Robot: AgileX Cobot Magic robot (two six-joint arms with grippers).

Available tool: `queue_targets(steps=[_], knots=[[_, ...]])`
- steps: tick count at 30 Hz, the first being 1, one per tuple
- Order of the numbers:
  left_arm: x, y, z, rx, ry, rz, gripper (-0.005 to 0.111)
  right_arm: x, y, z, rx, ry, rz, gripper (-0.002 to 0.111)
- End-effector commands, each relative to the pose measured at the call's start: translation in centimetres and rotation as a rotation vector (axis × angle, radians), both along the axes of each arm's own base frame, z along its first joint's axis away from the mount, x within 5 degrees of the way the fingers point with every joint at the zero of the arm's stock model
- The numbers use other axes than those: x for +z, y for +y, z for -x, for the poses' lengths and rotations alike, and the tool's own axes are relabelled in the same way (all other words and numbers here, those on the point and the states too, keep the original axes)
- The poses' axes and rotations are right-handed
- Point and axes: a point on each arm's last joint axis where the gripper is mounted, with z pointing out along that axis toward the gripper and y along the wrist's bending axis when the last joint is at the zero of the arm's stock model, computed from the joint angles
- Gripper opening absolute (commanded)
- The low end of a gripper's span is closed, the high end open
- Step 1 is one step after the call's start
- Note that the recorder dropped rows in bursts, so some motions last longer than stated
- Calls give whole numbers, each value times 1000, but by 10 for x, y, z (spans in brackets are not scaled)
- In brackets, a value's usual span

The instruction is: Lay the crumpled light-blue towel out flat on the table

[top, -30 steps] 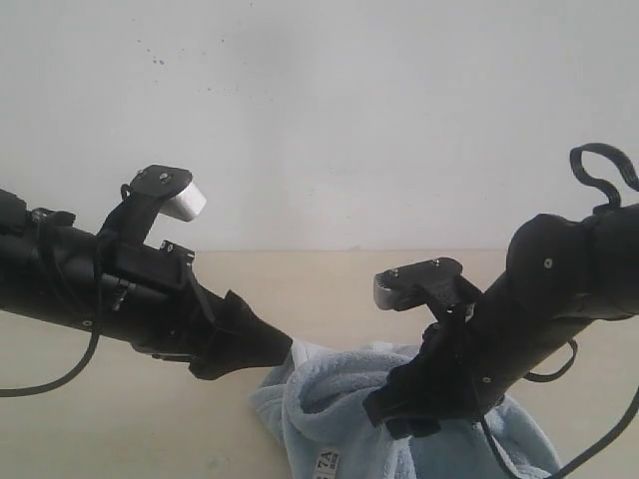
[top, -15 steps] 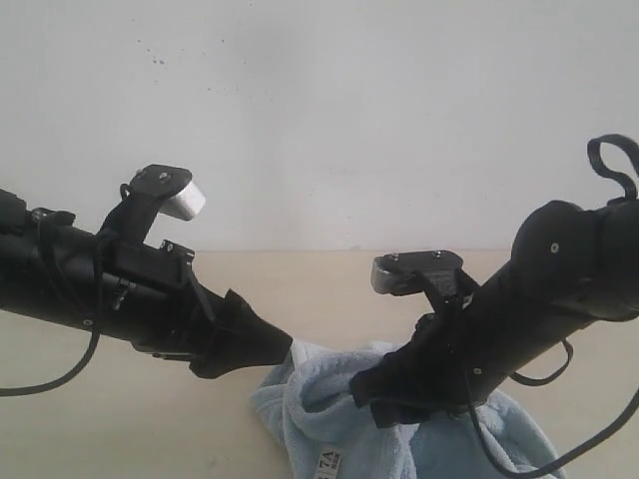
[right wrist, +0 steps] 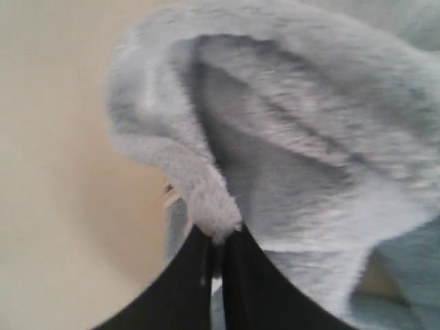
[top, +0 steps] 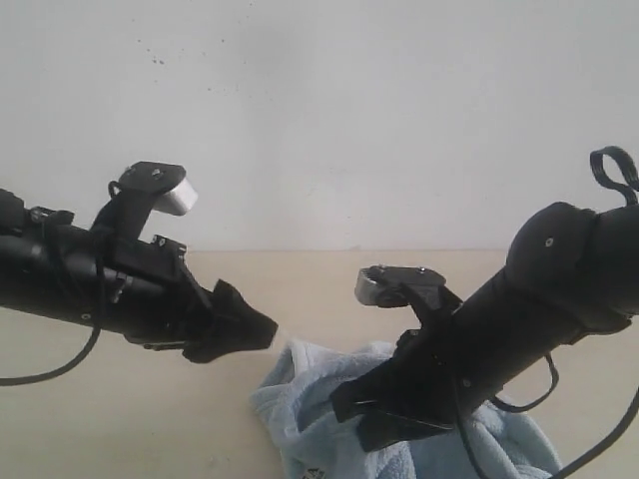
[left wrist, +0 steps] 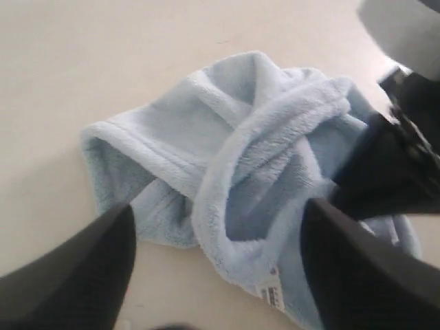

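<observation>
Where the right jaws meet, their two black tips are pressed tight together on a thick, fluffy rolled edge of the towel (right wrist: 309,137), so they are closed and gripping the cloth. From that pinch the edge curves away in a loop, with a shadowed hollow of pale blue pile inside it. Beside the pinched fold lies the bare beige surface (right wrist: 55,137).

The left jaws stand wide apart with nothing between them. They hang above the surface (left wrist: 103,55) just beside the towel (left wrist: 240,158), not touching it. In the left wrist view the towel lies crumpled, its hemmed edges twisted over one another into a knot-like bunch, and a small white printed tag (left wrist: 273,294) shows at one corner. The right arm (left wrist: 392,165) reaches in over the far side of the bunch.

In the exterior view the towel (top: 300,409) sits heaped on the surface (top: 329,274) near the bottom edge, partly hidden under the right arm (top: 519,309). The left arm (top: 90,289) comes in from the left, its tip short of the cloth. A white speckled wall (top: 349,100) rises behind.
</observation>
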Motion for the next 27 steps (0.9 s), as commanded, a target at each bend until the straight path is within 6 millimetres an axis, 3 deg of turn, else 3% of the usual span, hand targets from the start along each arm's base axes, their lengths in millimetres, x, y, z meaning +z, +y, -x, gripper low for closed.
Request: queue_targets(steps=[1,4,8,13,16,19,23,25,27], knots=[[23,25,-4,156,-55,45,35,24,23,20,186,59,-270,0],[39,43,-3,198,-140,24,4,36,43,33,302,27,-426,0],[47,62,-3,235,-188,-15,4,42,71,43,342,-146,-487,0],[36,74,-4,292,-129,-12,5,44,105,41,286,-293,-421,0],[27,76,0,296,-102,-22,15,43,127,39,293,-320,-410,4],[19,77,3,292,-81,-36,40,39,139,32,260,-297,-417,22],[14,79,4,305,-78,-70,75,36,141,24,204,-301,-395,51],[14,80,4,317,-74,-65,85,37,140,24,226,-320,-380,59],[14,79,5,304,-56,-61,88,43,138,26,251,-343,-375,61]])
